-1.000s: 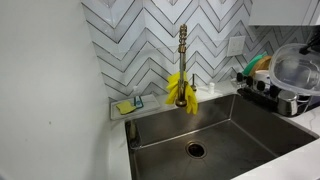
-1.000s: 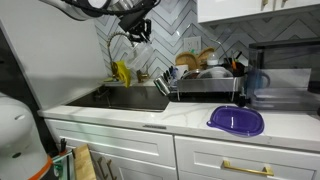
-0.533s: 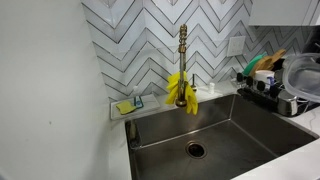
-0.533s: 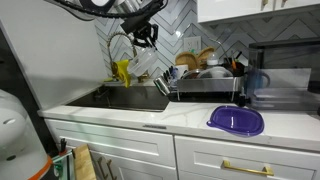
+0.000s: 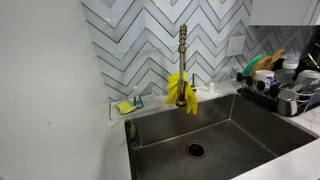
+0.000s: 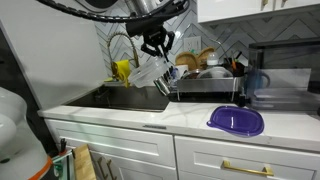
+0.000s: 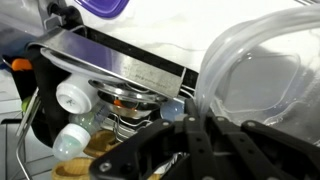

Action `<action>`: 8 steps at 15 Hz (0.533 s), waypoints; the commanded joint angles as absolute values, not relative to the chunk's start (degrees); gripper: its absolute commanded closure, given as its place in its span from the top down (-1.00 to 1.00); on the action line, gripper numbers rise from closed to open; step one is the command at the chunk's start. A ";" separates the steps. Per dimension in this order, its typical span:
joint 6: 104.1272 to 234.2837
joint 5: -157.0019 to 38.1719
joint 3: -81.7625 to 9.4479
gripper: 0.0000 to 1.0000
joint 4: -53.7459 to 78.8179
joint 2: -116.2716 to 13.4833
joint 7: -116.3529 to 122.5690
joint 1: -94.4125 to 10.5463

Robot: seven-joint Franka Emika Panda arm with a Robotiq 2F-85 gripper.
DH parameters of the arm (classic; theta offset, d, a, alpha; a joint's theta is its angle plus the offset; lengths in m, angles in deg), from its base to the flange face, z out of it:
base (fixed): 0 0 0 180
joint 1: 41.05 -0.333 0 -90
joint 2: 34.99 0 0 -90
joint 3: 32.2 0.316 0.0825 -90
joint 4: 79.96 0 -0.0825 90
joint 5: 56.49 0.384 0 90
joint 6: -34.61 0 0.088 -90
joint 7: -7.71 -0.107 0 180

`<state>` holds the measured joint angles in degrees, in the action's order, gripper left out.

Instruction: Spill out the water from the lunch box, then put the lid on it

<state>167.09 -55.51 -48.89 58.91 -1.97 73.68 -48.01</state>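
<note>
The pincer (image 6: 157,47) clamps the lunch box (image 6: 150,72) by its rim, tilted above the counter, just beside the dish rack (image 6: 205,87).

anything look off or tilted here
The clear lunch box is tipped steeply in the tool's grip above the counter, beside the dish rack, not sitting flat. Its purple lid lies apart on the counter. No visible spill or damage.
</note>
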 commanded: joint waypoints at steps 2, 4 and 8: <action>166.17 -50.35 -53.18 -0.96 59.09 -4.69 76.85 -45.96; 166.41 -48.12 -54.56 -0.96 59.24 -6.48 77.24 -45.18; 167.39 -48.41 -54.12 -0.96 59.22 -11.74 75.10 -41.48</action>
